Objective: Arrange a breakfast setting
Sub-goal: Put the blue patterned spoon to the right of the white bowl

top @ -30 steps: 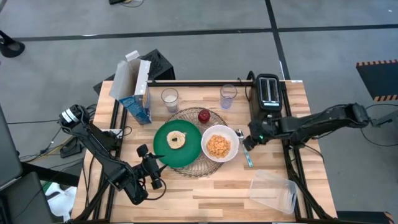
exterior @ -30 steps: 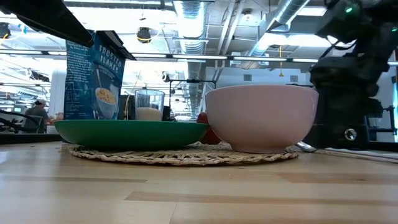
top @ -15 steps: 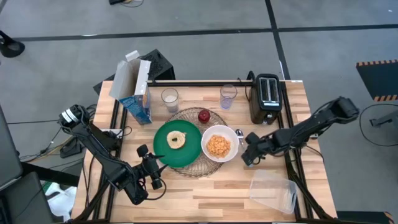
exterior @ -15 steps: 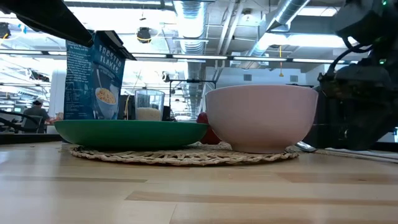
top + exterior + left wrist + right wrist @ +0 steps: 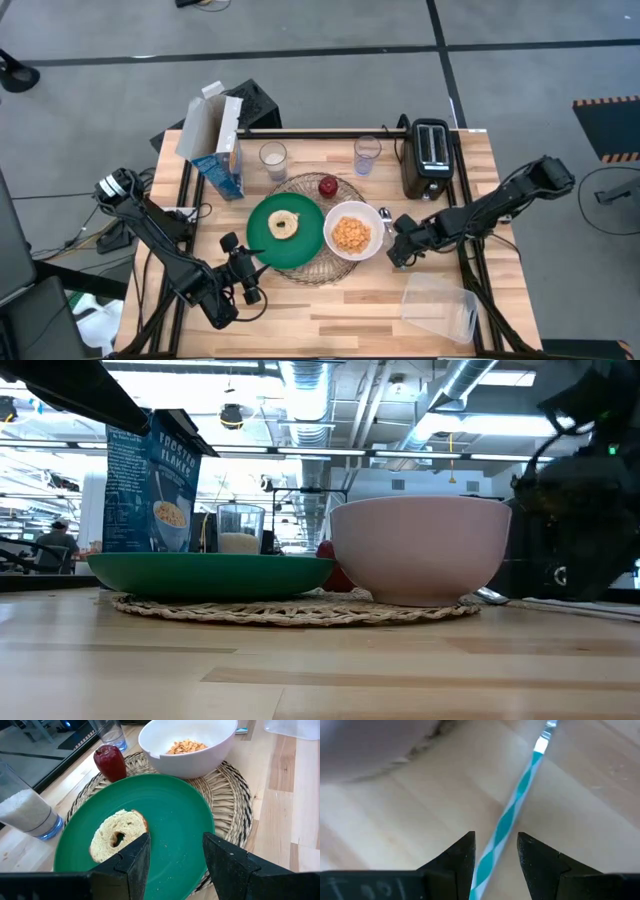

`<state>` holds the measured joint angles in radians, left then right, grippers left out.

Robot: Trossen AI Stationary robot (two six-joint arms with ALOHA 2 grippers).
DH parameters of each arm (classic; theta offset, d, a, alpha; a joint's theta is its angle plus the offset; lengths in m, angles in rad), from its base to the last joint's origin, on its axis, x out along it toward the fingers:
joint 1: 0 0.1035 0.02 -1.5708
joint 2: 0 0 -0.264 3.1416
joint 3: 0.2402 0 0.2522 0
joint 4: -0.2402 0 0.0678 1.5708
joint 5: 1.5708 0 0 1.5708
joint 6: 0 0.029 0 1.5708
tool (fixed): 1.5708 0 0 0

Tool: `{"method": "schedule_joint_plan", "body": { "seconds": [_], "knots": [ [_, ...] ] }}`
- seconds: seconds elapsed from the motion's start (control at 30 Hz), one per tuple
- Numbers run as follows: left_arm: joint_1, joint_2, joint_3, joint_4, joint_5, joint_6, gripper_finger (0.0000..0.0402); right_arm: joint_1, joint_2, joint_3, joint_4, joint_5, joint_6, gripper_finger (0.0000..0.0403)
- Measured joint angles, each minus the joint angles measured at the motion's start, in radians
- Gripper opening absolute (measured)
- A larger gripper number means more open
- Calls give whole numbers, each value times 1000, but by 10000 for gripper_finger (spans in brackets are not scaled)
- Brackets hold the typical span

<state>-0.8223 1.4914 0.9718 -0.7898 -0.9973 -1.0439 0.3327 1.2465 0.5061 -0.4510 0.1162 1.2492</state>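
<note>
A round woven straw mat (image 5: 312, 262) holds a green plate (image 5: 262, 236) with a pale bagel (image 5: 284, 223) and a white bowl (image 5: 352, 233) of orange cereal (image 5: 186, 746). A small red apple (image 5: 328, 186) sits at the mat's far edge. Two clear glasses (image 5: 272, 157) (image 5: 367, 153) stand behind. The blue-handled spoon (image 5: 385, 214) lies on the table right of the bowl. My right gripper (image 5: 394, 250) is open, low over the spoon's handle (image 5: 512, 815), one finger on each side. My left gripper (image 5: 245, 270) is open and empty at the plate's near left. My right gripper comes from above with its fingers across the spoon's striped handle (image 5: 502, 832), which lies flat on the table between them. I cannot tell whether the fingers touch it.
A blue cereal box (image 5: 215, 140) stands at the far left. A black toaster (image 5: 431, 155) stands at the far right. A clear plastic tub (image 5: 440, 308) lies near the front right corner. Bare wood shows along the front edge.
My right gripper has gone from beside the toaster toward the table's near edge and down, onto the spoon's handle. Its arm has swung away from the toaster. The spoon has stayed where it was.
</note>
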Motion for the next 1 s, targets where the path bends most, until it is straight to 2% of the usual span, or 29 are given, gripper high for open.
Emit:
{"method": "schedule_joint_plan", "body": {
  "seconds": [0.1,0.2,0.3,0.63,1.0],
  "knots": [
    [0,0,0,0,0,0,171,-1,-33,30,-59,0,1,173],
    [0,0,0,0,2,0,171,1,-45,32,-84,-48,3,173],
    [0,0,0,1,8,0,171,16,-44,32,-79,-92,11,173],
    [0,0,0,4,13,0,171,27,72,35,-30,-115,0,173],
    [0,0,0,3,16,0,171,26,62,31,23,-140,33,173]
  ]
}}
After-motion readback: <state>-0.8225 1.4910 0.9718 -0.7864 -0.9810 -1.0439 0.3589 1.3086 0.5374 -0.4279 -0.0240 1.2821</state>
